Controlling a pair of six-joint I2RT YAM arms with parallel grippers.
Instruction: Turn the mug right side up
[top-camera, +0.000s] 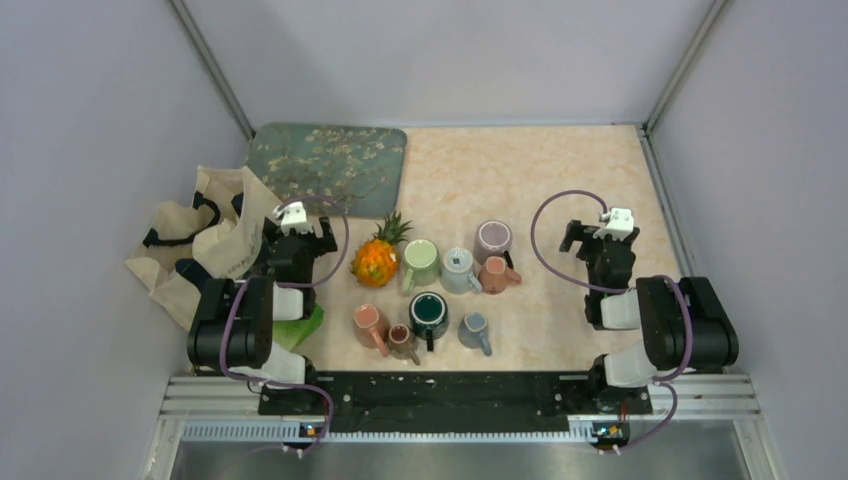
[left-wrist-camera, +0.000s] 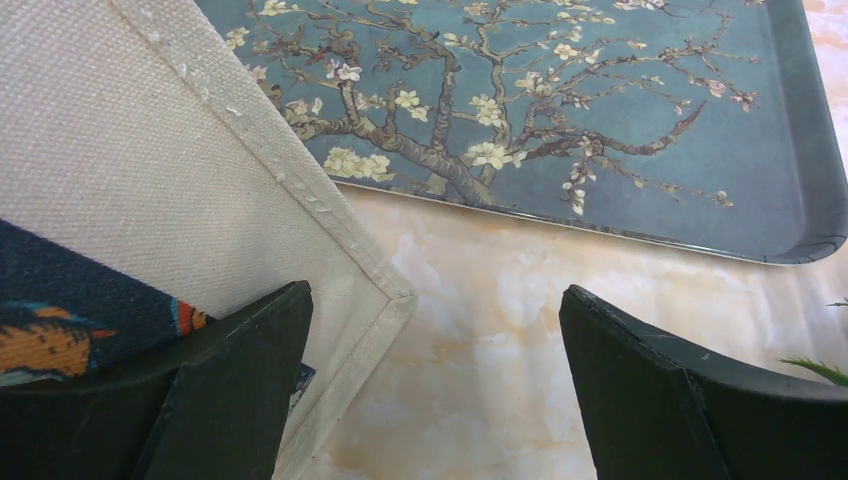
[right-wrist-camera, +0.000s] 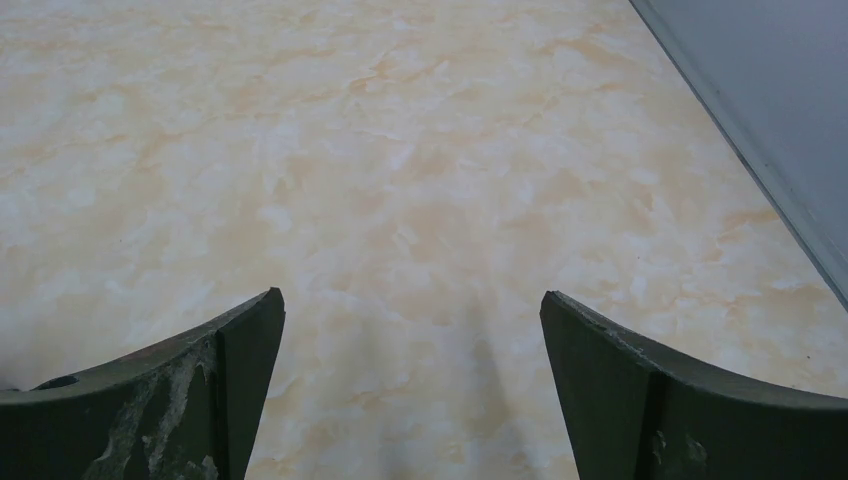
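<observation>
Several mugs stand clustered mid-table in the top view. The pale blue mug (top-camera: 459, 268) shows a flat base with a dark mark and looks bottom-up. Around it are a light green mug (top-camera: 420, 262), a purple mug (top-camera: 492, 240), a salmon mug (top-camera: 497, 275) and a dark green mug (top-camera: 429, 313). My left gripper (top-camera: 304, 234) (left-wrist-camera: 433, 300) is open over bare table left of the cluster. My right gripper (top-camera: 590, 238) (right-wrist-camera: 411, 300) is open over bare table to the right. Neither touches a mug, and neither wrist view shows one.
A blue blossom-print tray (top-camera: 325, 165) (left-wrist-camera: 600, 120) lies at the back left. A cream tote bag (top-camera: 200, 240) (left-wrist-camera: 120, 150) sits beside my left gripper, its corner under the left finger. A toy pineapple (top-camera: 378, 258) stands left of the mugs. The enclosure wall (right-wrist-camera: 760, 90) runs along the right.
</observation>
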